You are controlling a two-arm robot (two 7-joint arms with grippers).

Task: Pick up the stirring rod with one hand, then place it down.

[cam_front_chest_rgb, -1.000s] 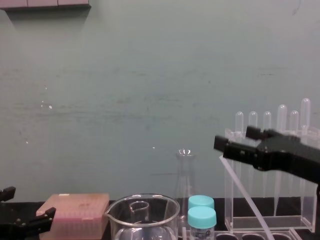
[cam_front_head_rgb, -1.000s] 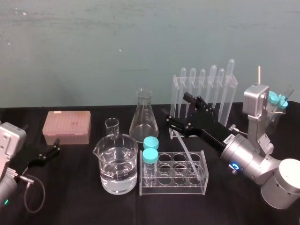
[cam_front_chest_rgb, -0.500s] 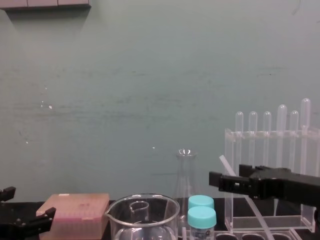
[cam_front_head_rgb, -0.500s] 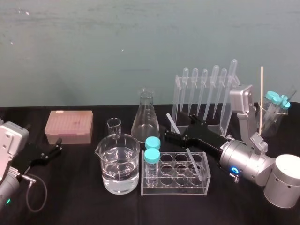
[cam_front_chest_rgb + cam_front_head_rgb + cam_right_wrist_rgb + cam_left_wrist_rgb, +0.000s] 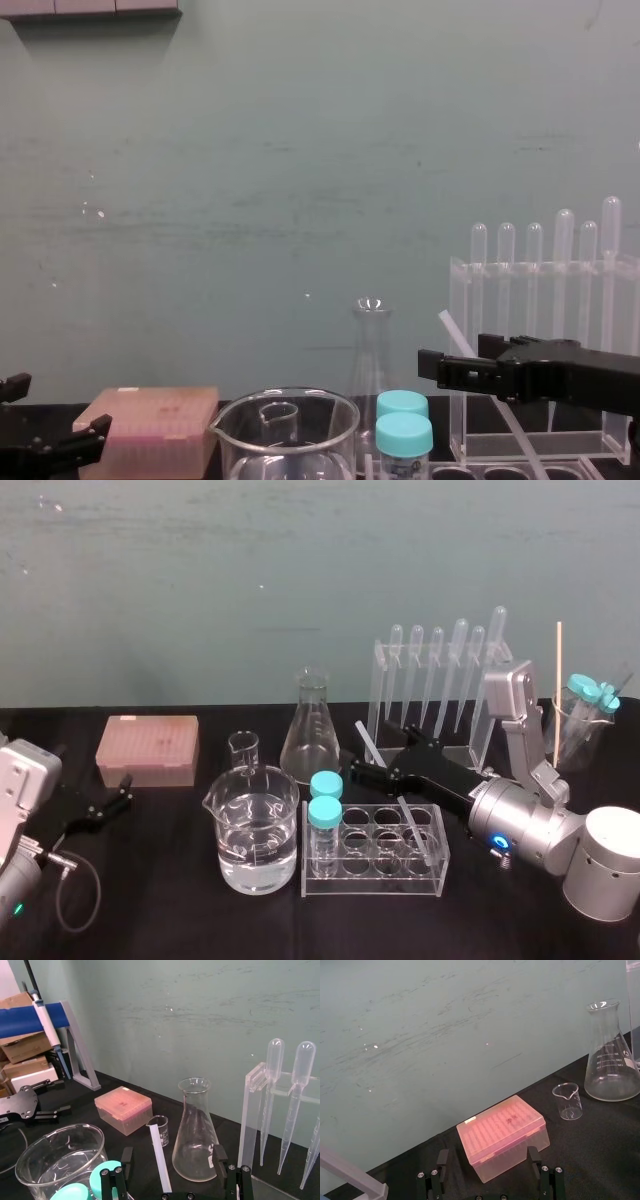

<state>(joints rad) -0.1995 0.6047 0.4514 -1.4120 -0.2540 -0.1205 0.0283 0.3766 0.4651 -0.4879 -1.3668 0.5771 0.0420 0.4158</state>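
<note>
pink tip box (image 5: 147,750), water-filled beaker (image 5: 252,832), small beaker (image 5: 241,751), conical flask (image 5: 309,730), pipettes (image 5: 437,667) in clear rack (image 5: 379,680)

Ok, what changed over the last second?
The right gripper came down from in front of the pipette rack to over the tube rack; its open fingers now straddle the stirring rod, whose top pokes above them. The rod looks unmoved, leaning in the tube rack. The left gripper, open on the left, the beaker and the flask stayed put.
</note>
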